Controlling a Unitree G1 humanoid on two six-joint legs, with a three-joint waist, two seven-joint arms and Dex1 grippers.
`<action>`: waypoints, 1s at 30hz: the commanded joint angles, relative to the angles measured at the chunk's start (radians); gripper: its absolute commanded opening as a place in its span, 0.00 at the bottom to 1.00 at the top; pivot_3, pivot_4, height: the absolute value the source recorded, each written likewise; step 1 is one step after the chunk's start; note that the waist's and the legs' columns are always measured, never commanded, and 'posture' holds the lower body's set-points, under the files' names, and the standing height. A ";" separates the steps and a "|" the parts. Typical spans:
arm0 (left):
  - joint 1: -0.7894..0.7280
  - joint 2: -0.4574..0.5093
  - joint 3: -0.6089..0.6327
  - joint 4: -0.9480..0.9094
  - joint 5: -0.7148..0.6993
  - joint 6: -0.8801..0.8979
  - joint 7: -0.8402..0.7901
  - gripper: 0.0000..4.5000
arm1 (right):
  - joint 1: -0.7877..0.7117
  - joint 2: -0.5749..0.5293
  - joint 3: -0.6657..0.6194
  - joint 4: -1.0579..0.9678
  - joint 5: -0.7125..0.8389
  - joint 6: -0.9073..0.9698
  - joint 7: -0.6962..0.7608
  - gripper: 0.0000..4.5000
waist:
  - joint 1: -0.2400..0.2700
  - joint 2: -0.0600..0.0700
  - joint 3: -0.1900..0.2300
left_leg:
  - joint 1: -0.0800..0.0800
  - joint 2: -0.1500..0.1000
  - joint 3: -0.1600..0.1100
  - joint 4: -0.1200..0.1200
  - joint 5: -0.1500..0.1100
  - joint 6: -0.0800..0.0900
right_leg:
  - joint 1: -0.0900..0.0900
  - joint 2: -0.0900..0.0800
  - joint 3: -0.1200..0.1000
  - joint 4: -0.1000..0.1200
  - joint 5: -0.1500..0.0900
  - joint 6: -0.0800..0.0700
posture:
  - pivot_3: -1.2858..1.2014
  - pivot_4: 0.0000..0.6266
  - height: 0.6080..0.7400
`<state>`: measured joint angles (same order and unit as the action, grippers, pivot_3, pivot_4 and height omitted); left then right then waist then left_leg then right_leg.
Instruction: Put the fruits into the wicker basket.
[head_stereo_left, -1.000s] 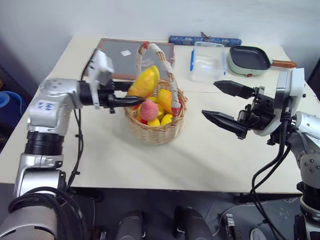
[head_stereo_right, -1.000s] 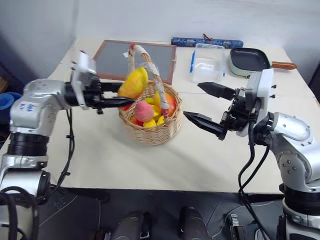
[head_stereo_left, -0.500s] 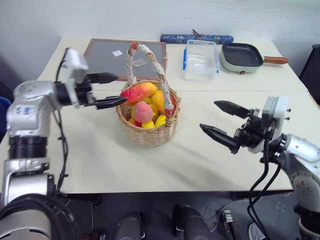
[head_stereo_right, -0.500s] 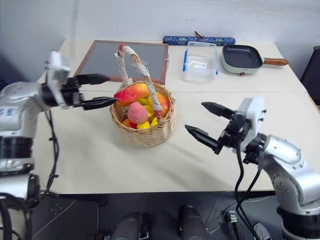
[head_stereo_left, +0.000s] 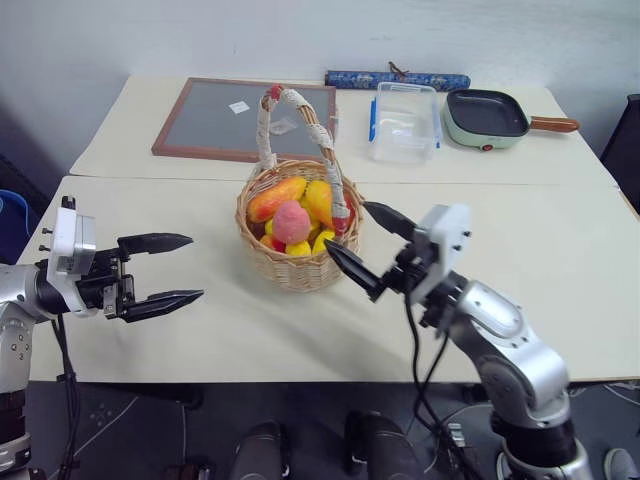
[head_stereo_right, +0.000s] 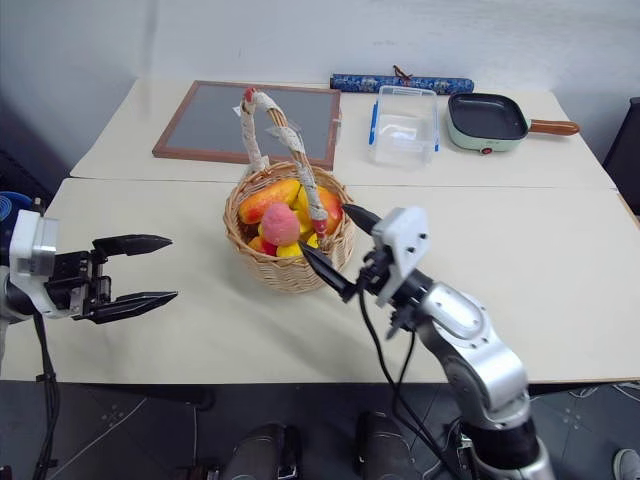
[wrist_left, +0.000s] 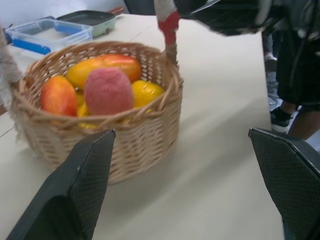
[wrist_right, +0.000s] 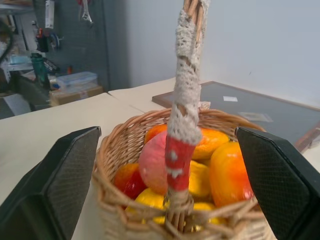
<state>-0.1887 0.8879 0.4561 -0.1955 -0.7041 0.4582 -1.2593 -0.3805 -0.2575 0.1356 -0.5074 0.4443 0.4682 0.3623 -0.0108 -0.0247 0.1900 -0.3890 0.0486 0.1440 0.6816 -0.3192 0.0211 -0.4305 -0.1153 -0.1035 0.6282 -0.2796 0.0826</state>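
A pale counter (head_stereo_left: 560, 260) carries a round wicker basket (head_stereo_left: 297, 262) with a tall fabric-wrapped handle, standing near the middle; inside it, on top of small yellow fruits (head_stereo_left: 322, 240), lie the pink-red peach (head_stereo_left: 293, 221) and the orange-and-yellow mango (head_stereo_left: 277, 198), the mango stretched across the far left of the pile and the peach just in front of it.

A second ago the mango was held up at the basket's rim between the fingers of the left gripper (head_stereo_left: 160, 271); now it rests in the basket, and that gripper has let go and drawn back toward the near left edge of the counter, well apart from the basket, its two black fingers spread wide and holding nothing; the right gripper (head_stereo_left: 363, 245) has swung in from the right and now sits just beside the basket's right wall, its fingers also wide apart and empty, one above the rim and one lower by the wicker side.

At the far edge of the counter sit a framed dark board (head_stereo_left: 238, 116), a clear plastic box (head_stereo_left: 405, 122), a small green pan (head_stereo_left: 490, 114) and a long blue case (head_stereo_left: 396, 79); none of them has shifted.

Both fruits appear to be in the basket, so the task looks essentially complete.
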 joint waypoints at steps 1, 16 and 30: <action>-0.010 0.022 0.039 -0.071 -0.058 0.035 0.039 1.00 | -0.061 0.033 0.036 0.064 -0.037 -0.018 0.005 1.00 | -0.005 0.000 0.000 | 0.000 0.000 0.000 0.000 0.000 0.000 | 0.000 0.001 0.000 0.000 0.000 0.000 | 0.52 0.24 1.00; -0.063 0.001 -0.011 -0.085 -0.071 0.020 0.099 1.00 | -0.151 0.077 0.001 0.120 -0.033 0.039 0.038 0.09 | -0.021 0.000 0.000 | -0.001 0.000 0.001 -0.002 0.000 0.000 | -0.001 0.003 -0.003 0.001 0.000 0.000 | 0.52 0.24 1.00; -0.237 -0.167 -0.241 0.101 0.026 -0.112 0.054 1.00 | 0.198 -0.274 -0.661 -0.031 0.048 -0.061 0.112 0.04 | 0.009 0.001 0.000 | -0.002 -0.001 0.003 -0.001 -0.001 0.002 | 0.000 0.004 -0.006 -0.002 0.001 0.002 | 0.52 0.24 1.00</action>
<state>-0.4057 0.7223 0.2217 -0.0969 -0.6859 0.3713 -1.1936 -0.1842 -0.5129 -0.4229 -0.5319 0.4743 0.4946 0.4380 -0.0022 -0.0239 0.1904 -0.3904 0.0472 0.1480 0.6801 -0.3202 0.0232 -0.4307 -0.1116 -0.1086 0.6261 -0.2785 0.0847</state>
